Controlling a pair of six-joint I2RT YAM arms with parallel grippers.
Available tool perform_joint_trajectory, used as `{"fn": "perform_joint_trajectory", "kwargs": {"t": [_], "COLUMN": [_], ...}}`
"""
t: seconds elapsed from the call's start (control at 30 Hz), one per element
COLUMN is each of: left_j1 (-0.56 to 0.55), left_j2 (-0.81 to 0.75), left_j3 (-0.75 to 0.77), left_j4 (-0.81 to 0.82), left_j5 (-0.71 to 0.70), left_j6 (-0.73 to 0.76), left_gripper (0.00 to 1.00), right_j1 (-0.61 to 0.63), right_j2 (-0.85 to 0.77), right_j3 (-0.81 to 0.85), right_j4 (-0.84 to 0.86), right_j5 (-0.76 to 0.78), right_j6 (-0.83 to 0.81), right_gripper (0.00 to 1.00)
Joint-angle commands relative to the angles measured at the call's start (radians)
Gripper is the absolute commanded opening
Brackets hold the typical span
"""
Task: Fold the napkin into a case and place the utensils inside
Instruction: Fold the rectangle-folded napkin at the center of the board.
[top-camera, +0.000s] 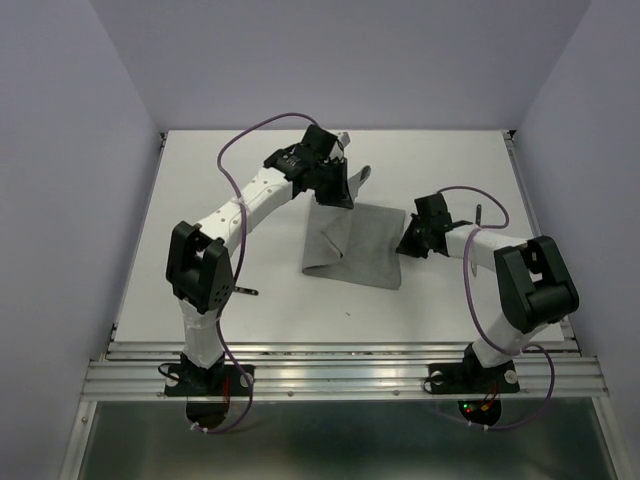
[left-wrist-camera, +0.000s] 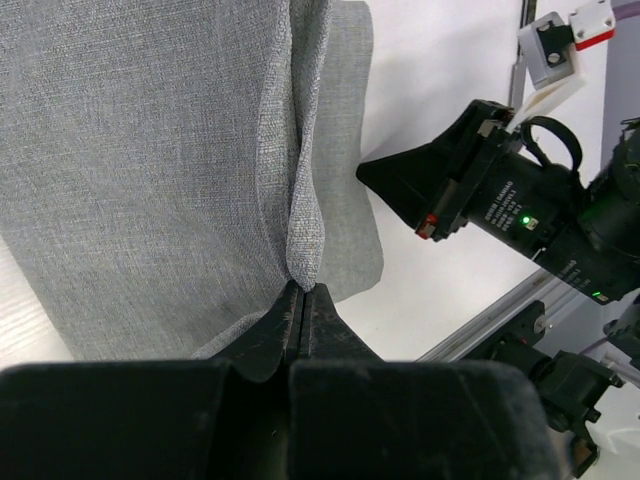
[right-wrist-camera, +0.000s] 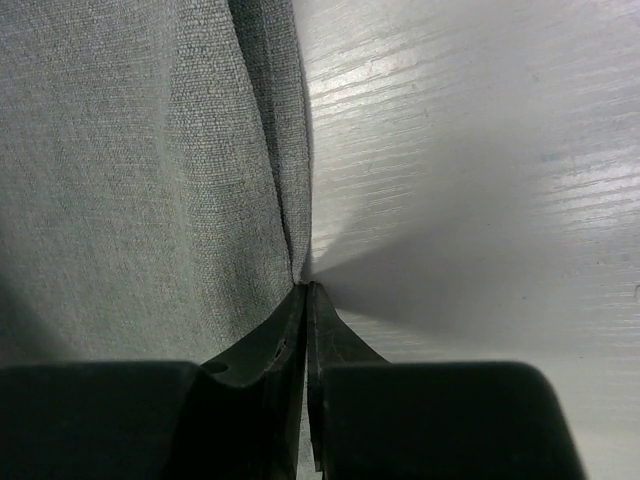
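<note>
Left end effector (left-wrist-camera: 303, 292) and right end effector (right-wrist-camera: 305, 290) each clamp the napkin (top-camera: 362, 248), long axis running left-right.

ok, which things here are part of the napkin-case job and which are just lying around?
Job:
- napkin, pinched by the left gripper and the right gripper
- likely utensils: a thin dark stick on the right side, another stick on the left side

Lying about:
- nothing loose that shows; only the rig's purple cables
</note>
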Motion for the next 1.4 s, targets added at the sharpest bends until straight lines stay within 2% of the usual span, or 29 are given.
{"fn": "perform_joint_trajectory", "kwargs": {"t": [0.0, 0.2, 0.33, 0.53, 0.8, 0.93, 0.97, 1.1, 1.2, 1.37], "left_j1": [-0.022, -0.024, -0.024, -0.024, -0.024, -0.024, -0.024, -0.024, -0.024, -0.022], "left_j2": [0.0, 0.008, 0.013, 0.006, 0.008, 0.008, 0.008, 0.009, 0.013, 0.026], "left_j3": [0.062, 0.093, 0.099, 0.097, 0.094, 0.099, 0.099, 0.099, 0.105, 0.119], "left_j4": [0.041, 0.035, 0.038, 0.036, 0.038, 0.033, 0.035, 0.029, 0.027, 0.028], "left_j5": [0.032, 0.026, 0.039, 0.043, 0.046, 0.046, 0.046, 0.046, 0.049, 0.059], "left_j6": [-0.028, -0.022, -0.022, -0.014, -0.011, -0.008, -0.007, -0.003, -0.002, -0.002], "left_gripper": [0.0, 0.0, 0.0, 0.0, 0.0, 0.0, 0.0, 0.0, 0.0, 0.0], "right_j1": [0.003, 0.003, 0.003, 0.003, 0.003, 0.003, 0.003, 0.003, 0.003, 0.012], "right_j2": [0.001, -0.065, -0.111, -0.108, -0.028, 0.01, 0.013, 0.003, -0.003, 0.004], "right_j3": [-0.007, -0.035, -0.035, 0.002, 0.023, 0.023, 0.02, 0.008, 0.01, 0.013], "right_j4": [-0.026, -0.063, -0.08, -0.08, -0.046, -0.041, -0.043, -0.054, -0.057, -0.057], "right_j5": [0.047, 0.107, 0.131, 0.102, -0.011, -0.021, -0.005, 0.042, 0.033, 0.022], "right_j6": [0.005, 0.001, -0.003, -0.033, -0.075, -0.087, -0.087, -0.076, -0.087, -0.079], "right_gripper": [0.07, 0.09, 0.25, 0.41, 0.41, 0.36, 0.28, 0.09, 0.03, 0.01]}}
